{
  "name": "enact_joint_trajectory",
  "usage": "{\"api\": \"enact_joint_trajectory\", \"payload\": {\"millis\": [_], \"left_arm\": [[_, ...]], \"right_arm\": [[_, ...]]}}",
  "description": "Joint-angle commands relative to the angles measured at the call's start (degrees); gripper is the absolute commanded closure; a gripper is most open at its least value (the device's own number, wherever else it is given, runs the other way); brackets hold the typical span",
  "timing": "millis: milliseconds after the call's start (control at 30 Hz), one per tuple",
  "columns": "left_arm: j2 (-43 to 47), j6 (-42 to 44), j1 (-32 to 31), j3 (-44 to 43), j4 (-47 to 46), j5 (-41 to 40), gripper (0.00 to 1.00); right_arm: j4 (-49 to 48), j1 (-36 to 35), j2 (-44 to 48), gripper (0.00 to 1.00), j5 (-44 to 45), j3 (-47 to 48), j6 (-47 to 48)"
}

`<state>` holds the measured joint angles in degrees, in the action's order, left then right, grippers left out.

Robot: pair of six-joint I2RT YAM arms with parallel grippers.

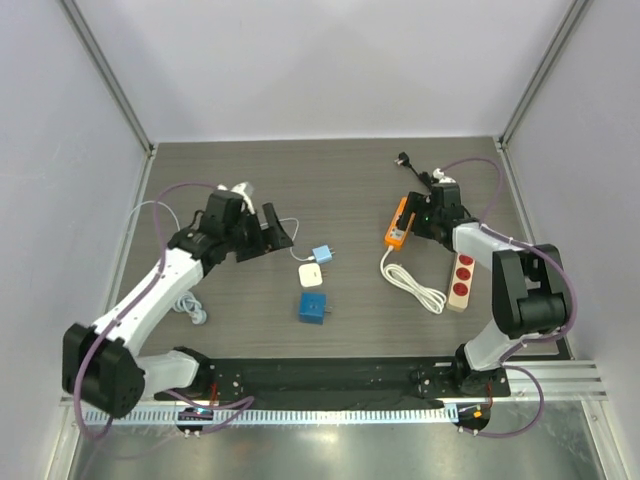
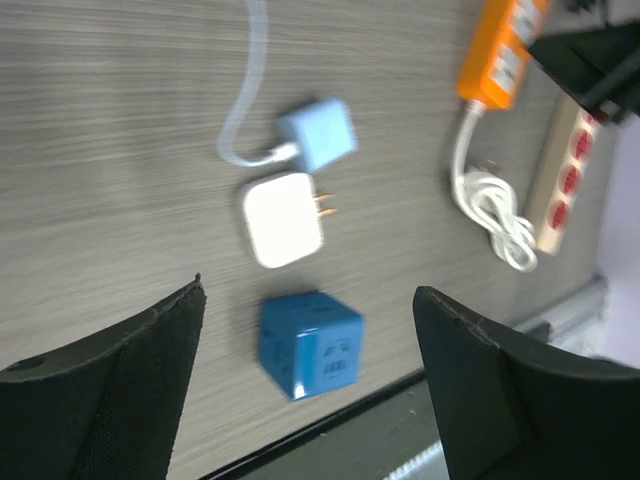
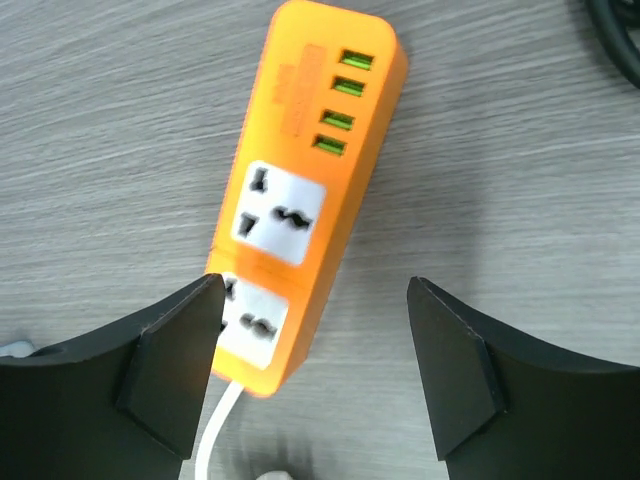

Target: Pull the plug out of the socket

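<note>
The right tool [image 3: 315, 285] stood open over the near end of the orange plastic power strip [image 3: 310, 180], gripping nothing. Both of the strip's white sockets were bare. The left tool [image 2: 305, 295] was also open and empty, above the loose pieces in mid-counter: a white square plug [image 2: 282, 220] lying on its side with its prongs free, a blue cube adapter [image 2: 308, 345] just beside it, and a pale blue charger [image 2: 318, 135] on a white lead. Bare grey wood-grain counter [image 1: 330, 180] separated these from the strip. A cream strip with red sockets [image 1: 460, 275] lay near the right wall.
</note>
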<state>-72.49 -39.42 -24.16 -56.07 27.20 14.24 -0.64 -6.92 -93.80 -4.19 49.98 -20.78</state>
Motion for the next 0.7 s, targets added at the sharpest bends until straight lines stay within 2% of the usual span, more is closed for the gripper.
{"api": "enact_joint_trajectory", "payload": {"millis": [0,67,100,167,267,500,600,667], "left_arm": [[7.9,-1.3,2.6,3.6,11.0,-15.0,0.13],[12.4,-3.2,4.0,4.7,14.2,-20.5,0.07],[13.5,-5.6,5.1,5.2,15.1,-24.2,0.04],[16.2,-7.2,6.6,5.6,15.2,-25.9,0.03],[17.2,-9.4,9.6,5.9,13.4,-26.9,0.03],[7.2,-19.7,18.5,5.5,15.1,-25.9,0.04],[2.5,-22.2,23.1,8.0,10.3,-21.1,0.09],[0.6,-23.9,24.0,8.9,6.7,-19.7,0.11]], "right_arm": [[2.7,-5.4,7.3,0.21,5.5,1.9,1.3],[4.0,-9.0,8.8,0.2,9.3,1.4,0.5],[4.2,-13.0,10.6,0.21,10.5,0.7,0.1],[3.5,-16.5,12.4,0.2,14.6,-1.8,-0.2],[0.9,-19.9,16.0,0.21,15.3,-6.3,-1.2],[-6.0,-19.9,20.0,0.21,15.4,-12.2,-1.7],[-7.2,-19.9,20.3,0.21,14.7,-12.7,-2.1],[-7.9,-19.9,20.7,0.21,14.1,-13.3,-2.4]]}}
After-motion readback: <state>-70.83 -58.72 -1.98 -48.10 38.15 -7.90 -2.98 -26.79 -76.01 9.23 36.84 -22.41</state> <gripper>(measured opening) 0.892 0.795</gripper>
